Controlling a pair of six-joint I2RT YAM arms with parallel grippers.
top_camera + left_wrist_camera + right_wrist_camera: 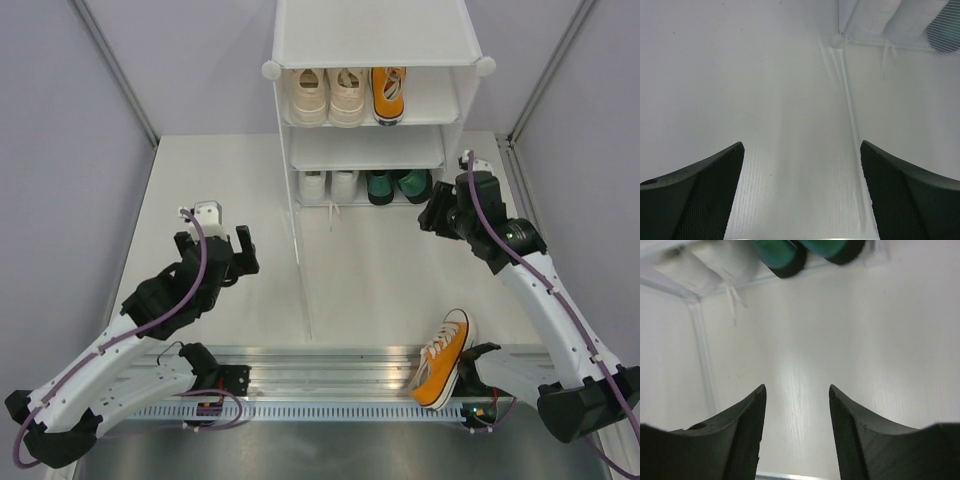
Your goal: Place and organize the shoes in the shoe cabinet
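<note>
Left tool (801,144) gapes wide, right tool (796,386) narrower, both empty over white table (380,270) amid pale walls (60,120).

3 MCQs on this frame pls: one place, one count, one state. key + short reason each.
1. Where is the loose orange sneaker?
A. on the metal rail at the near edge
B. under the left arm
C. at the far table corner

2. How many shoes stand on the shoe cabinet tier that holds the cream sneakers?
A. two
B. three
C. five

3. The left gripper is:
A. shut on a shoe
B. open and empty
C. shut on a lace

Key:
1 A, it lies across the rail, outside the cabinet.
2 B, the cream pair plus one shelved orange sneaker.
3 B, its fingers stand wide apart over the bare table.
</note>
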